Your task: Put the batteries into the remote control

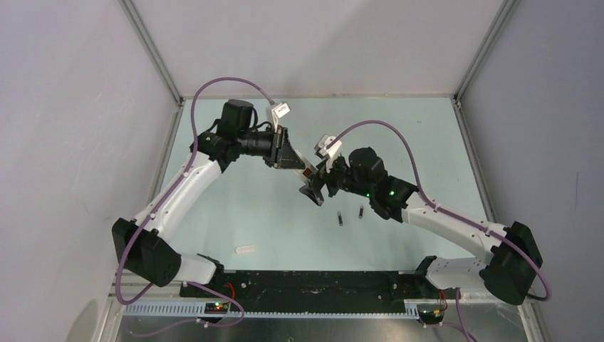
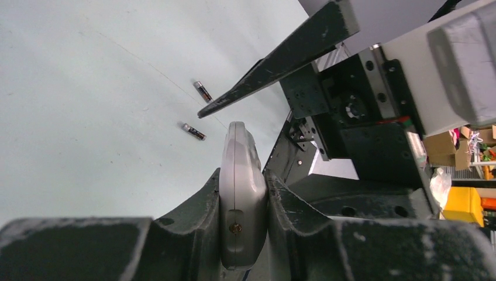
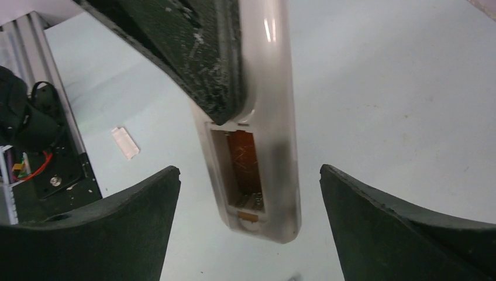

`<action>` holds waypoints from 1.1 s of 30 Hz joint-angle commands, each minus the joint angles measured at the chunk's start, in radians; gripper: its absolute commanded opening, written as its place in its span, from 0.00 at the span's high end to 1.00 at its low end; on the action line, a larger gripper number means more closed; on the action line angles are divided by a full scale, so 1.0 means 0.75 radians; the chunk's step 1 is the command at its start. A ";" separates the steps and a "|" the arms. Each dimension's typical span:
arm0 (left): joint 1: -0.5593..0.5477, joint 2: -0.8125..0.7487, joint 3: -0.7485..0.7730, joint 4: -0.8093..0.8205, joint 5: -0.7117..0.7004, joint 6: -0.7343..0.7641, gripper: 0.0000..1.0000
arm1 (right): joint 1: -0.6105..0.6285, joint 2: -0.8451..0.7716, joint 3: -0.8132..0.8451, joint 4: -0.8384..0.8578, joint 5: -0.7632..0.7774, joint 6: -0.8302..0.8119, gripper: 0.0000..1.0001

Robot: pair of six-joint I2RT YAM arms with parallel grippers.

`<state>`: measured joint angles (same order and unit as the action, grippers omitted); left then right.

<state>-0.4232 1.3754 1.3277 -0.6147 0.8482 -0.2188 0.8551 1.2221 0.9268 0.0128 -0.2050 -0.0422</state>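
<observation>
My left gripper point(image 2: 243, 177) is shut on the white remote control point(image 2: 241, 193), held above the table mid-scene point(image 1: 308, 172). In the right wrist view the remote control point(image 3: 275, 105) shows its back, and the brownish battery recess point(image 3: 243, 161) has nothing in it. My right gripper point(image 3: 248, 170) stands open with its jaws wide on either side of the remote's lower end, touching nothing; from above it point(image 1: 318, 191) sits just below the left gripper point(image 1: 298, 165). Two dark batteries point(image 1: 340, 218) point(image 1: 361, 211) lie on the table near the right arm, also seen as batteries point(image 2: 203, 91) point(image 2: 193, 132) in the left wrist view.
A small flat white cover strip point(image 1: 244, 250) lies on the table toward the front left, also visible as the cover strip point(image 3: 125, 143) in the right wrist view. A black base rail point(image 1: 313, 283) runs along the near edge. Grey walls enclose the table.
</observation>
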 commanded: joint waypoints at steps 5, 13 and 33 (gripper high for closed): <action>-0.001 -0.048 0.042 0.038 0.052 -0.051 0.96 | 0.017 0.051 0.073 0.084 0.148 -0.055 0.20; 0.000 -0.023 0.070 0.040 0.050 -0.131 0.82 | 0.040 0.070 0.073 0.121 0.167 -0.100 0.54; -0.113 -0.145 -0.022 0.297 -0.611 -0.519 0.48 | -0.035 0.114 0.129 0.267 0.205 0.368 0.63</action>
<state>-0.4812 1.3403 1.3399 -0.4740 0.5159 -0.5663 0.8574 1.3094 0.9615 0.1352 -0.0574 0.1299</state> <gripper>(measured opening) 0.530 0.556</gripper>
